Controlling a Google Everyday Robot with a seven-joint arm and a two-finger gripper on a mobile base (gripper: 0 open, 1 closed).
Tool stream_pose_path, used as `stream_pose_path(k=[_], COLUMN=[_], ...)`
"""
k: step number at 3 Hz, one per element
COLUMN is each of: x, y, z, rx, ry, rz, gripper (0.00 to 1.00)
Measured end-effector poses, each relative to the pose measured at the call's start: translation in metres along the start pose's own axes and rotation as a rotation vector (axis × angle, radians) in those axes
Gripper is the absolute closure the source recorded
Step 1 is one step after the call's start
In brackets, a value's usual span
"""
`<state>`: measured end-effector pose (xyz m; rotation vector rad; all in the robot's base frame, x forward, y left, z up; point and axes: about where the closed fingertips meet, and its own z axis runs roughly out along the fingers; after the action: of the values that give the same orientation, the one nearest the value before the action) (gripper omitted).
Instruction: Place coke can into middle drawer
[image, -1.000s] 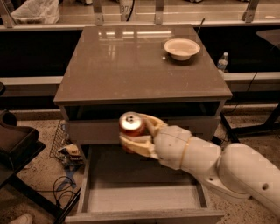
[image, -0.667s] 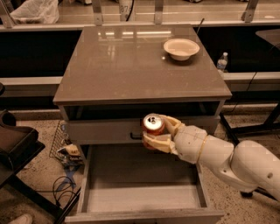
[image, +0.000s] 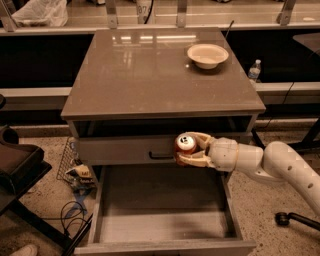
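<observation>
The coke can (image: 185, 147), red-orange with a silver top, is held upright in my gripper (image: 191, 149), whose cream fingers (image: 200, 138) wrap around it. The gripper hangs in front of the upper drawer front, above the back of the open middle drawer (image: 162, 220). The drawer is pulled far out toward the camera, its pale floor bare. My white arm (image: 280, 165) reaches in from the right.
A white bowl (image: 207, 55) sits on the cabinet's brown top (image: 145, 75) at the back right. The grey drawer front with a black handle (image: 161, 156) is right behind the can. Cables and clutter (image: 75, 200) lie on the floor at left; a water bottle (image: 254, 71) stands behind right.
The gripper with the can has moved rightward and slightly back, from the drawer's left-middle to just right of the handle. The arm has pulled back to the right.
</observation>
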<state>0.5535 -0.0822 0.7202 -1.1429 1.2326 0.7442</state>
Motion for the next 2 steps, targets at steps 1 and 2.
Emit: stream_pose_path(k=[1, 2], x=[-0.001, -0.025], y=[0.025, 0.053], z=[-0.027, -0.067], rx=[-0.083, -0.134], ry=[-0.027, -0.004], rz=[-0.019, -0.022], gripper=[1.0, 1.0])
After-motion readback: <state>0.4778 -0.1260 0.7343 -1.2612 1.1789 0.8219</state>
